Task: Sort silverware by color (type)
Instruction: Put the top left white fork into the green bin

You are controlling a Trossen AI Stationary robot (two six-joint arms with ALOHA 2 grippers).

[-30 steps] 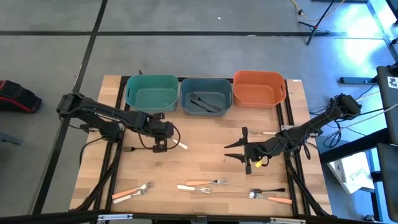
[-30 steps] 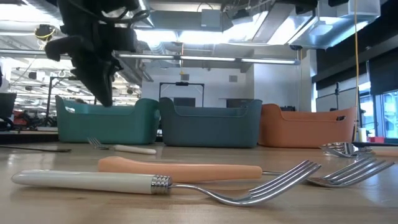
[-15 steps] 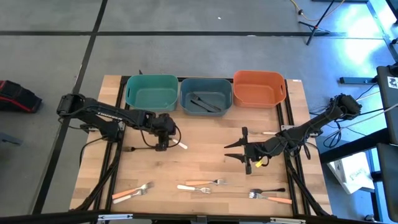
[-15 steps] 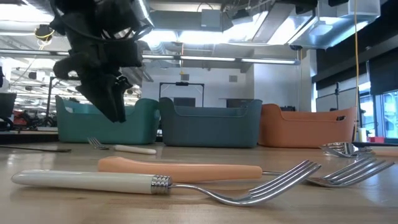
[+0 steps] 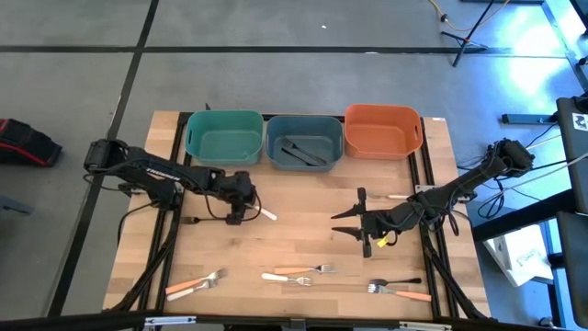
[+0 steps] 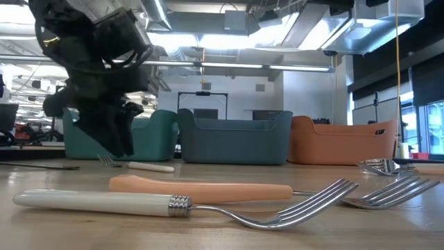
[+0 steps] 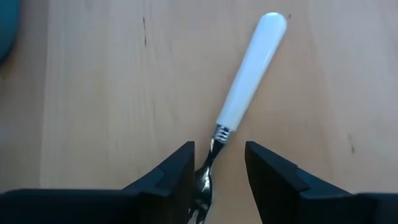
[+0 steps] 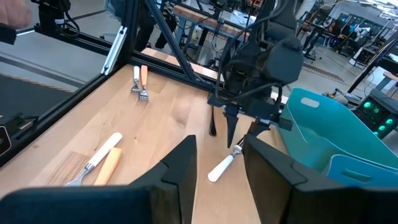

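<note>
Done: black forks [image 5: 301, 153] in blue bin [image 5: 303, 124] | now: left gripper [image 5: 235, 218] narrowly parted astride white fork [image 7: 249, 78] neck, unclamped | right gripper [image 5: 358, 217] spread, idle mid-table | left: about nine forks on table [image 5: 303, 244], near edge mostly

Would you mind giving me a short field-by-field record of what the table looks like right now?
left gripper: open, lowered astride the neck of the white-handled fork
right gripper: open, apart from any fork
teal bin: no forks visible inside
blue bin: holds black forks
orange bin: no forks visible inside
loose forks: lie mostly along the table's near edge
</note>
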